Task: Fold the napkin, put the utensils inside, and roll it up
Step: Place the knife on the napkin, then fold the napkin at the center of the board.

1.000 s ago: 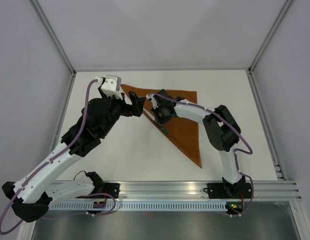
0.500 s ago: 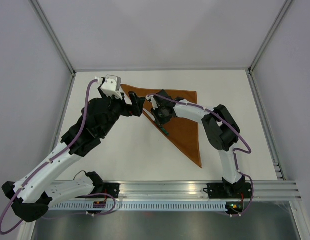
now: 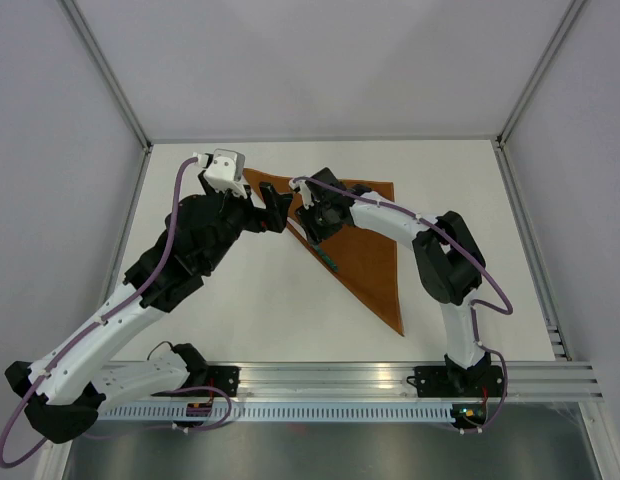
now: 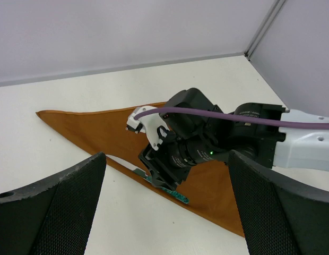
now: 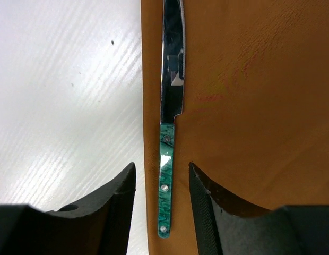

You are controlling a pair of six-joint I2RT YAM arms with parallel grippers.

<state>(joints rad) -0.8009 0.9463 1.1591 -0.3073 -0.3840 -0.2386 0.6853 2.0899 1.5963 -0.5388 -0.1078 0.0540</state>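
The right hand has let go of the knife.

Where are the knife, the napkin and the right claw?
knife [image 5: 170, 106]: right wrist view, on the blade just above the green handle.
napkin [image 3: 375, 265]: top view, on bare cloth near the folded triangle's right edge.
right claw [image 5: 161, 170]: right wrist view, midway between its fingertips, over the handle.

Rust-orange cloth napkin, softly sheened; knife with mirror-polished metal blade and glossy green marbled handle; matt white table.
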